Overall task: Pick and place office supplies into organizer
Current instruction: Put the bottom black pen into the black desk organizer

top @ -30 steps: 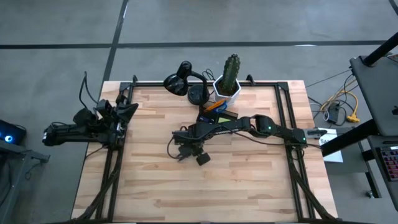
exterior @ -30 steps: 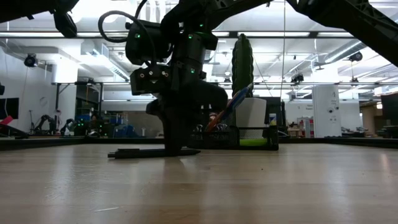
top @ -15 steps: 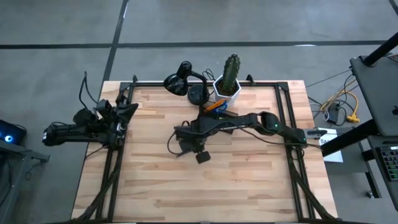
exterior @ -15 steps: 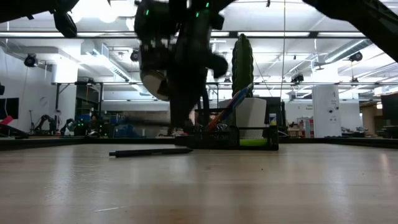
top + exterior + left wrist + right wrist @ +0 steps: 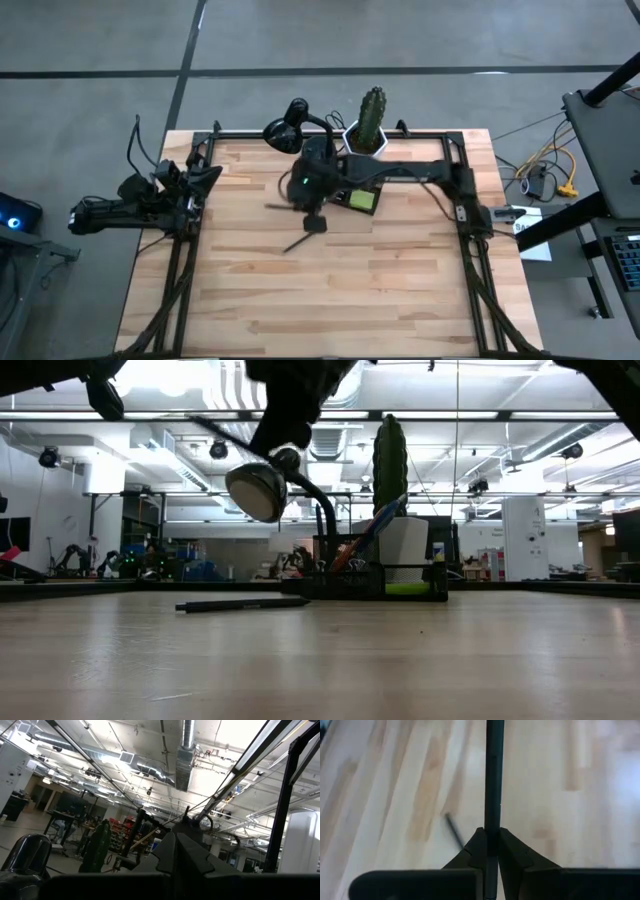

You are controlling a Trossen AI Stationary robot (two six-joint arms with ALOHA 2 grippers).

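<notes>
My right gripper point(image 5: 312, 200) hangs high over the table's middle, just left of the organizer point(image 5: 355, 192), and is shut on a dark pen point(image 5: 493, 780). In the low view that pen point(image 5: 222, 433) slants in the air. A second dark pen point(image 5: 297, 243) lies flat on the wood, also seen in the low view point(image 5: 240, 603). The organizer point(image 5: 385, 578), a dark box, holds a lime-green sticky pad point(image 5: 362, 200) and orange and blue pens point(image 5: 368, 532). My left gripper point(image 5: 174, 851) rests shut at the table's left edge point(image 5: 195, 182). My right gripper pinches the dark pen between its two fingers point(image 5: 479, 845). The pen's shaft point(image 5: 493, 815) lies across the fingers rather than along them. The pen is lifted clear of the table and slants in the air.
A black desk lamp point(image 5: 290, 130) and a cactus in a white pot point(image 5: 368, 128) stand at the far edge, behind the organizer. The lamp's head point(image 5: 255, 492) hangs close below the raised arm. Bare wood lies toward the near edge point(image 5: 330, 300).
My right gripper has risen from the table with one dark pen and moved toward the far edge and the organizer, staying shut on it. The held pen is now lifted clear and slanted. The other pen has stayed flat where it lay.
</notes>
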